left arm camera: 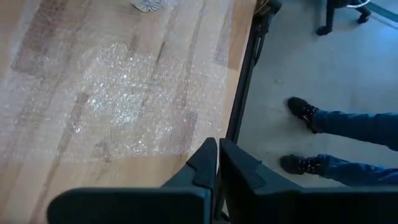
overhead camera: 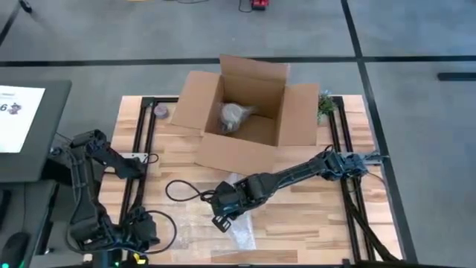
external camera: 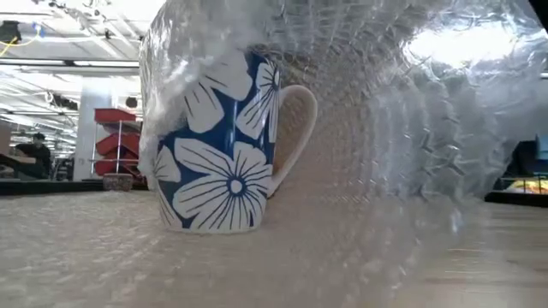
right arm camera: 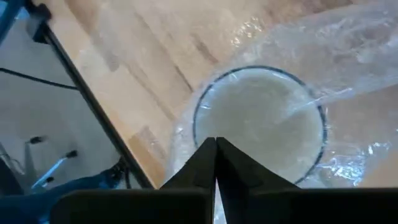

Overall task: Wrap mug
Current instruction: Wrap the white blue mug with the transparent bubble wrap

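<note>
- You're mid-wrap: the mug (external camera: 224, 141), blue with white flowers, stands upright on the bubble wrap (external camera: 411, 128), and the sheet is lifted up and curling over its top from the handle side, by my reading.
- In the high view the mug itself is hidden under the right gripper (overhead camera: 223, 211), which sits at about 6 o'clock from the box (overhead camera: 245, 112), near the tabletop's (overhead camera: 312, 216) front edge, with wrap (overhead camera: 242, 231) showing just below it.
- The right wrist view looks straight down into the mug's open mouth (right arm camera: 258, 121), a film of wrap crossing part of the rim.
- Right fingers (right arm camera: 205, 165): pressed together, no gap showing. They probably pinch the sheet's edge, but the wrap is too clear to confirm, so treat that as a guess.
- Left gripper (left arm camera: 217, 168): parked at the tabletop's 7 o'clock corner, fingers closed on nothing, over a flat stretch of wrap (left arm camera: 130, 99). A person's legs (left arm camera: 348, 124) stand beyond the edge.
- Next, I'd judge: carry the sheet over the far side of the mug and down, keeping the pull gentle so the mug doesn't tip.
- The box already holds one wrapped item (overhead camera: 234, 117).
</note>
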`<state>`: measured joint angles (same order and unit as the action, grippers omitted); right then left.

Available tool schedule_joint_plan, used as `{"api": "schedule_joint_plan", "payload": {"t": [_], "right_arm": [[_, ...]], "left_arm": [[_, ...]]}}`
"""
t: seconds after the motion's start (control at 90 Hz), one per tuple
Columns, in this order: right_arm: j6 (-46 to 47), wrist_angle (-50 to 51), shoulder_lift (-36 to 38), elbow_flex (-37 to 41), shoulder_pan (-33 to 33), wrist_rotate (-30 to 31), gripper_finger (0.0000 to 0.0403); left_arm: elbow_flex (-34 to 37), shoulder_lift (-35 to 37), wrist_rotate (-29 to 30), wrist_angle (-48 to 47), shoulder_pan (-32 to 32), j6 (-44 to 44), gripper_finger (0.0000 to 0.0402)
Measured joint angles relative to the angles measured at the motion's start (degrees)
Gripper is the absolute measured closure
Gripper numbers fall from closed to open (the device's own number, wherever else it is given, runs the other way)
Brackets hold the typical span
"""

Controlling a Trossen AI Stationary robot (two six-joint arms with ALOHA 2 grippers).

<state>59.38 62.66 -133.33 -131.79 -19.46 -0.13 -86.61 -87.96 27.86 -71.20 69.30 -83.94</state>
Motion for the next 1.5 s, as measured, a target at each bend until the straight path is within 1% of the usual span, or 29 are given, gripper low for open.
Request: {"api": "schedule_joint_plan", "payload": {"t": [0.111, 0.356, 0.5, 0.667, 0.856, 0.967, 1.122, 1.2, 1.378, 1.5], "right_arm": [[0.57, 0.23, -2.52, 1.98, 0.09, 1.53, 0.0403], [0.52, -0.63, -7.74, 1.63, 0.17, 1.7, 0.0403], [-0.65, -0.19, -8.05, 1.73, 0.19, 1.74, 0.0403], [-1.03, 1.07, -5.93, 2.11, 1.08, 1.76, 0.0403], [-0.95, 2.63, -1.76, 2.21, 1.76, 1.78, 0.0403], [0.35, 1.63, -0.12, 2.1, 1.64, 1.69, 0.0403], [0.56, -0.68, -0.21, 2.13, 0.47, 1.35, 0.0403], [0.56, -1.66, -1.65, 1.95, 0.26, 1.35, 0.0403], [0.63, 0.2, -6.46, 2.04, 0.94, 1.35, 0.0403], [0.3, 0.97, -8.18, 1.71, 1.3, 1.32, 0.0403]], "left_arm": [[0.0, 0.0, -0.05, -0.13, 0.0, 0.13, 0.0402], [0.02, 0.0, 0.79, -0.35, 0.0, 0.37, 0.0402], [0.02, 0.0, 1.44, -0.41, -0.02, 0.31, 0.0402], [0.01, -0.02, 1.54, -0.34, -0.02, 0.11, 0.0402], [0.02, -0.02, 1.56, -0.21, -0.02, -0.45, 0.0402], [0.02, -0.02, 1.55, 0.15, -0.02, -0.37, 0.0402], [0.01, -0.02, 1.53, 0.22, -0.02, -0.5, 0.0402], [0.02, -0.02, 1.51, 0.2, -0.02, -0.5, 0.0402], [0.02, -0.02, 1.53, 0.2, -0.02, -0.52, 0.0402], [0.01, -0.02, 1.55, 0.17, -0.02, -0.03, 0.0402]]}}
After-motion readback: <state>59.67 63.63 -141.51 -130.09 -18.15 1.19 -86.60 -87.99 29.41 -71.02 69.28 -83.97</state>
